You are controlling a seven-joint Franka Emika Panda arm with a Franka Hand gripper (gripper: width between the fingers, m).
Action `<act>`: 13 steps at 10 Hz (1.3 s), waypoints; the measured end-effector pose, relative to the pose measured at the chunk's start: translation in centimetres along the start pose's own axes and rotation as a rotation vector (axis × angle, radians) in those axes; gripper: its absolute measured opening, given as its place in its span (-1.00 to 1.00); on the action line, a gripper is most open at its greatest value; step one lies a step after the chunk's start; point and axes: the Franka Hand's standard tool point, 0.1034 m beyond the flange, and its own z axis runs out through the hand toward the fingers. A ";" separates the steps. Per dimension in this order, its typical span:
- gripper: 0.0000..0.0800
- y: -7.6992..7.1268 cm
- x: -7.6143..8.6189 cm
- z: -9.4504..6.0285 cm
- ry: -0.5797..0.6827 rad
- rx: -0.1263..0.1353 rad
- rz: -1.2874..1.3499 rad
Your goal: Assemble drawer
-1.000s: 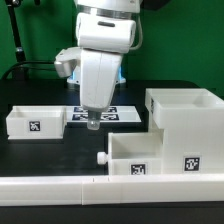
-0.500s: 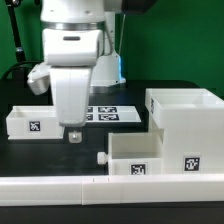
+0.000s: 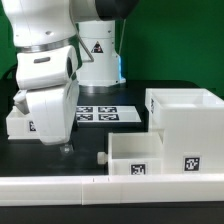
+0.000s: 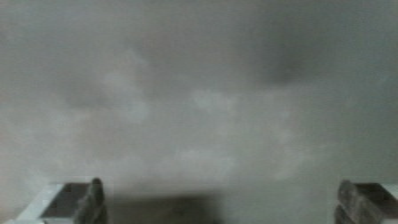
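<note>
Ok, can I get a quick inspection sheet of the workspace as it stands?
Surface: black table.
Job's things: housing upright at the exterior view's right. Front tray beside it, with its knob facing the exterior view's left. Left tray partly hidden behind the arm.
Clutter: rail along the front edge; marker board behind.
End effector: low over the table by the left tray, open. Fingers are wide apart with nothing between them.
Cables: a thin one seen behind the arm.
Surroundings: green backdrop; the wrist view is blurred.
</note>
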 end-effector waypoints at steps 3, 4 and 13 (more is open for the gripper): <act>0.62 0.0 2.6 0.7 0.005 0.012 -0.001; 0.62 -0.2 3.3 1.1 0.007 0.030 0.020; 0.62 0.3 6.2 1.4 0.024 0.025 -0.003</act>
